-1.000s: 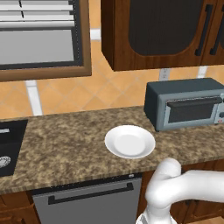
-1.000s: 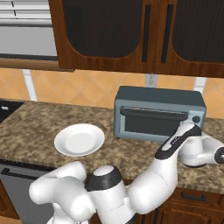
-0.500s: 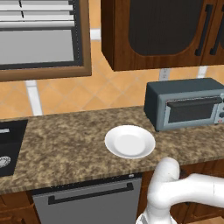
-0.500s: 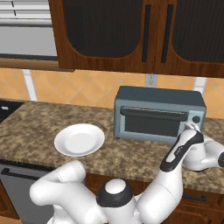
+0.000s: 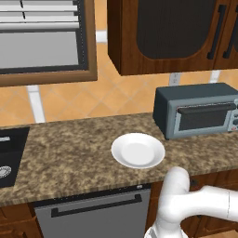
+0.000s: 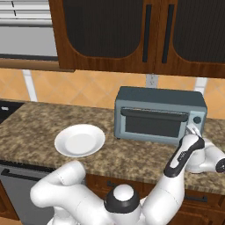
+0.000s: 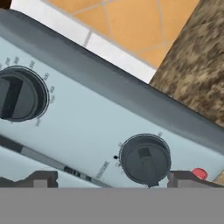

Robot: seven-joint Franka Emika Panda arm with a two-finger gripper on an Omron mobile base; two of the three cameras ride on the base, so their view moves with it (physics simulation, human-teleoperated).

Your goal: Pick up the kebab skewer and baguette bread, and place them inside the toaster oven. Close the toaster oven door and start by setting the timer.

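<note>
The blue-grey toaster oven (image 5: 200,114) (image 6: 160,115) stands on the granite counter at the right, and its toaster oven door (image 6: 151,125) with the dark bar handle is shut. My gripper (image 6: 192,130) (image 7: 114,179) is open, right in front of the oven's right-side control panel. In the hand view its dark fingertips (image 7: 41,179) stand wide apart on either side of the lower round knob (image 7: 145,158). A second, larger knob (image 7: 19,94) sits further along the panel. The kebab skewer and the baguette bread are hidden.
An empty white plate (image 5: 138,150) (image 6: 80,139) lies on the counter left of the oven. A dark sink (image 5: 7,153) is at the far left, a dishwasher (image 5: 93,214) sits below the counter, and wooden wall cabinets (image 6: 132,30) hang above. A small red dot (image 7: 199,173) marks the panel beside the lower knob.
My hand has edged down and back, and slightly to the right, in front of the oven's control panel. The jaws have stayed open; oven and plate have not moved.
</note>
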